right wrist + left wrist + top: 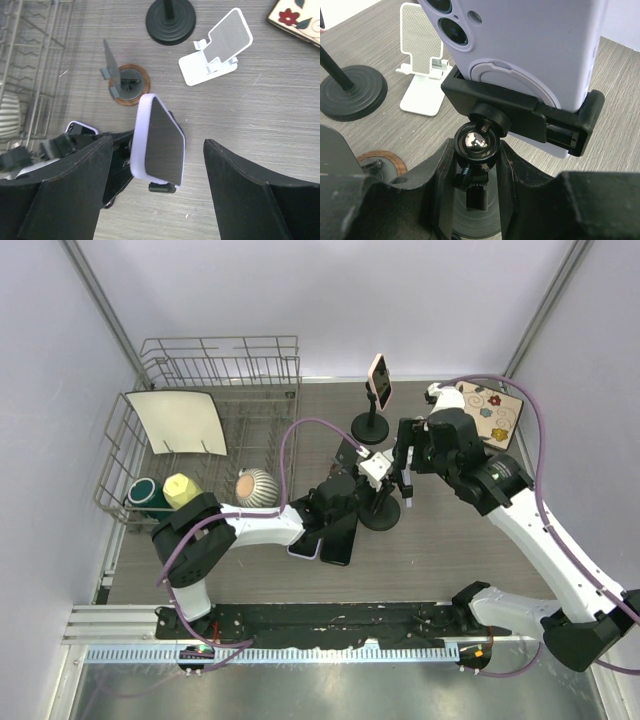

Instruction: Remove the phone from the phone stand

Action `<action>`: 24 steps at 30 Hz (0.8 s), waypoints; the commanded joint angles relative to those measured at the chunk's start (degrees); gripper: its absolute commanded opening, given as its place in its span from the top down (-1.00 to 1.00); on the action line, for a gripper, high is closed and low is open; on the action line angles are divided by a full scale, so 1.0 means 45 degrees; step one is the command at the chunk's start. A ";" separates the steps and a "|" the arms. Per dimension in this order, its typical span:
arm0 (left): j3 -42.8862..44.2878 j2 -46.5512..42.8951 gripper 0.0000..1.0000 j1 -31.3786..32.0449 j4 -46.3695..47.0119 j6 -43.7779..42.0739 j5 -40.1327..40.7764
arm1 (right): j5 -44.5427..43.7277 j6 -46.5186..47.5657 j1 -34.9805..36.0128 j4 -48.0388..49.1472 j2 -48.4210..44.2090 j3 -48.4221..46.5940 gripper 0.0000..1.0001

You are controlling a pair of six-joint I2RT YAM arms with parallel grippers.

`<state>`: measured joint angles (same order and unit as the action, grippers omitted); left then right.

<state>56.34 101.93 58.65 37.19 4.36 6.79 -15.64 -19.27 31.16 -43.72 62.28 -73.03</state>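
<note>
Removal is not yet done: the lavender-cased phone sits in the black clamp of the phone stand at the middle of the table, so the whole lift-out is left to do. Bracing looks settled, since the left end effector is closed snugly on the ball joint just under the clamp, pinning the stand. The right end effector hangs above with its fingers spread wide, one on either side of the phone, touching neither edge and holding nothing. The phone stands roughly on end, its long axis rising out of the clamp and leaning back. Its camera end is uppermost, its dark screen tilts up toward the right wrist, and its back faces the left arm.
</note>
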 commanded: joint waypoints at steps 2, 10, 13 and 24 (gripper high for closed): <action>0.0215 -0.0092 1.00 -0.0007 -0.0530 -0.0149 0.0816 | -0.1679 -0.0210 0.0614 0.0927 0.0631 -0.0314 -0.51; 0.0157 -0.0190 1.00 -0.0007 -0.0511 -0.0090 0.0914 | -0.1683 -0.0016 0.0733 0.1882 0.0828 0.0642 -0.40; 0.0118 -0.0210 1.00 -0.0007 -0.0491 0.0104 0.1011 | -0.1096 0.0024 0.0752 0.2391 0.0691 0.1227 -0.38; -0.0195 -0.0249 1.00 -0.0007 -0.0022 0.0437 0.1324 | -0.2852 -0.0112 0.0752 0.2587 -0.0556 0.2440 0.11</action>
<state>56.31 101.93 58.76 37.21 6.68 9.91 -23.64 -19.18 34.44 -34.74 64.01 -63.29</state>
